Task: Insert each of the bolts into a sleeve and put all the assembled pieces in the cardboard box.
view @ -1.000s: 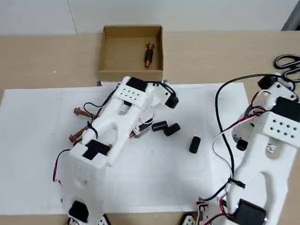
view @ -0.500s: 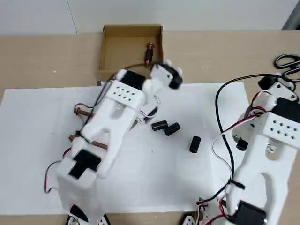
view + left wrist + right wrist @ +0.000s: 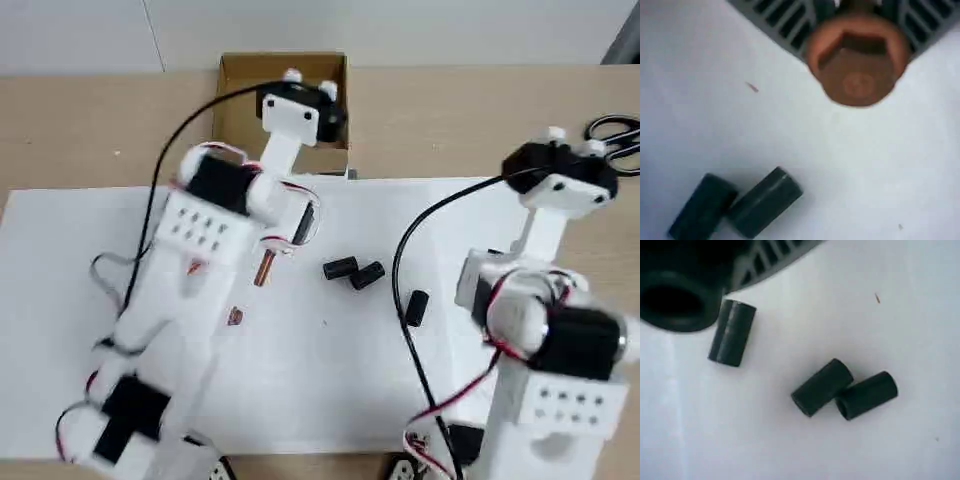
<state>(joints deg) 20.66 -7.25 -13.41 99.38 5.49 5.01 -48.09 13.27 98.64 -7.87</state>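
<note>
My left gripper is shut on a copper bolt, whose hex head faces the wrist camera. In the high view that bolt hangs tilted under the left arm, above the white paper. The right gripper is shut on a black sleeve, its open bore showing. Three loose black sleeves lie on the paper: a touching pair and a single one. The cardboard box stands at the back, its inside partly hidden by the left arm.
A loose copper bolt head shows on the white paper beside the left arm. Scissors lie at the far right on the wooden table. The right arm stands over the paper's right edge.
The left arm has risen off the paper and swung back toward the box, lifting a bolt. The right arm has lifted from its low pose at the right and come over the paper's edge.
</note>
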